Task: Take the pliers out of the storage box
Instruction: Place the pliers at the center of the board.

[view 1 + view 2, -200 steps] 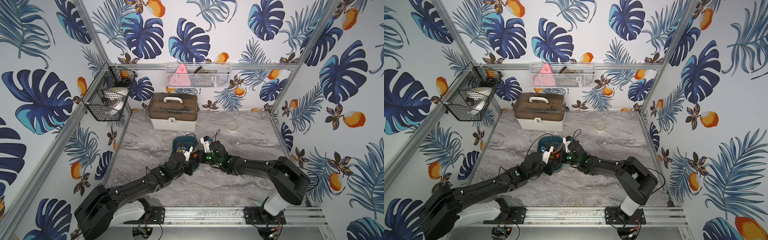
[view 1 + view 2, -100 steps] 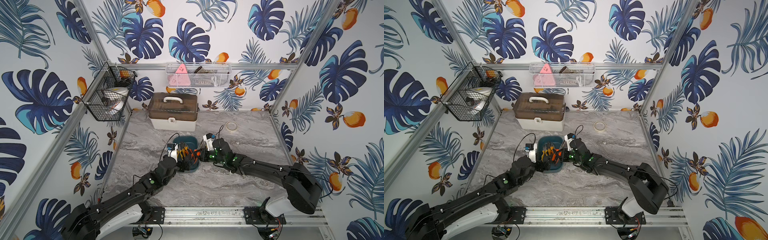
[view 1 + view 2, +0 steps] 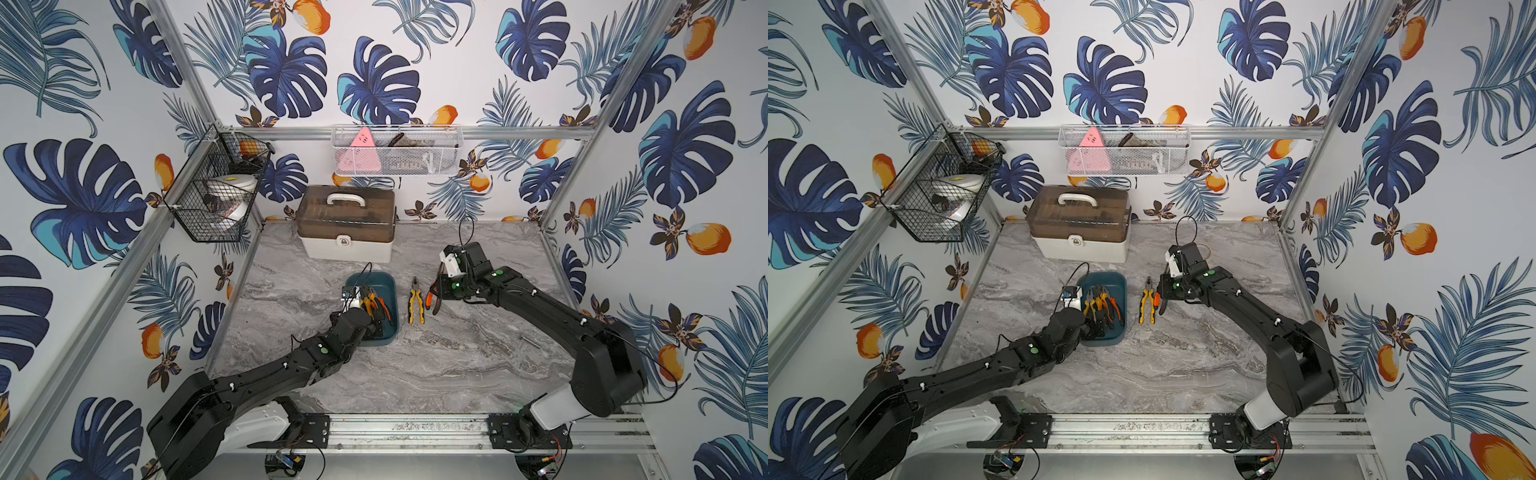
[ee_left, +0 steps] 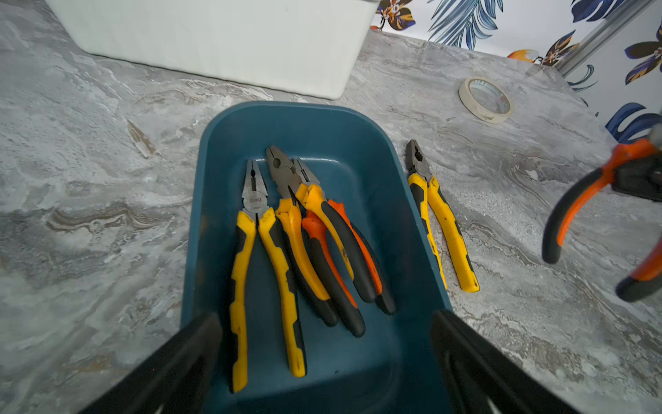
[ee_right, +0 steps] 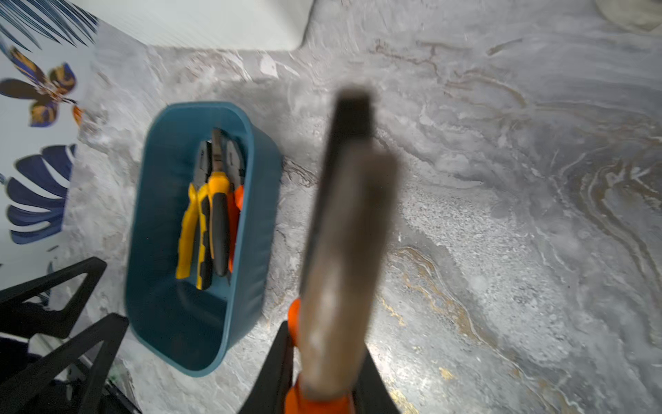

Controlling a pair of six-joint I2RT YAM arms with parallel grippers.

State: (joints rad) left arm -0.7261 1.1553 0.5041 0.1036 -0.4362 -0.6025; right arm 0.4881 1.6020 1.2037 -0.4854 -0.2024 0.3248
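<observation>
The desk [image 3: 457,365] gives the storage box [image 4: 286,107] no anchor, so if the left end effector [image 4: 324,319] lands on its near wall the box prob. skids. The 3 pliers [image 4: 308,233] inside overlap; 1 grab may drag 2. Its jaws are wide apart, empty, over their handles. The right end effector [image 3: 438,289] is clamped on orange-black pliers [image 4: 587,200] over the desk; 1 yellow pair [image 3: 415,301] lies beside the box.

Both top views look down from high at the near side over the whole bench [image 3: 457,374]; both wrist cameras sit close, sharing the storage box [image 4: 340,136].
</observation>
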